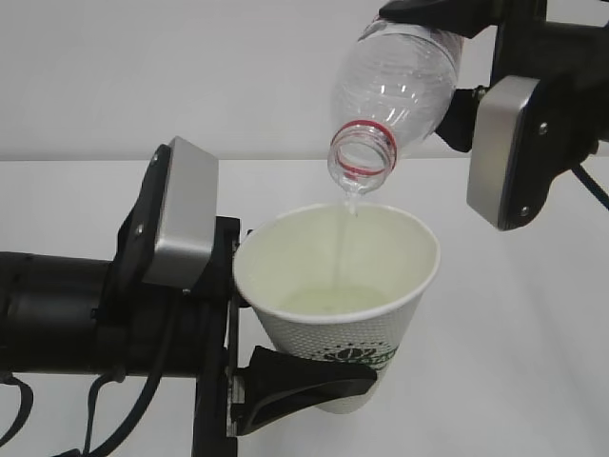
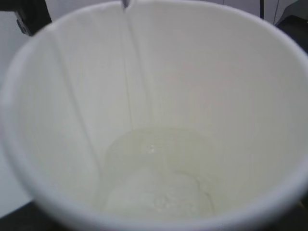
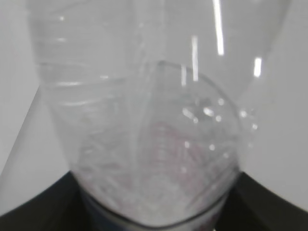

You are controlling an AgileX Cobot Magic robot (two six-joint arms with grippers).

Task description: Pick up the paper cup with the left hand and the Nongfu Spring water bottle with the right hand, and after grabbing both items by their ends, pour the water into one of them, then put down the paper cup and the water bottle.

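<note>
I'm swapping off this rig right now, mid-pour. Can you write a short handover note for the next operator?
Left hand: shut on the paper cup, held upright near its base.
Right hand: shut on the Nongfu Spring water bottle, tipped mouth-down above the cup.
Done: both picked up; a thin stream of water is falling, a shallow pool covers the cup's bottom.
Left: finish pouring, right the bottle, set both down.

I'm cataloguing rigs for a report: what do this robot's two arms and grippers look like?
Both are black. The left arm is a thick dark cylinder with black cables looping beneath it. Each wrist carries a rounded grey metal plate with small screws. The left gripper has curved black fingers; the right gripper is partly out of frame.
</note>
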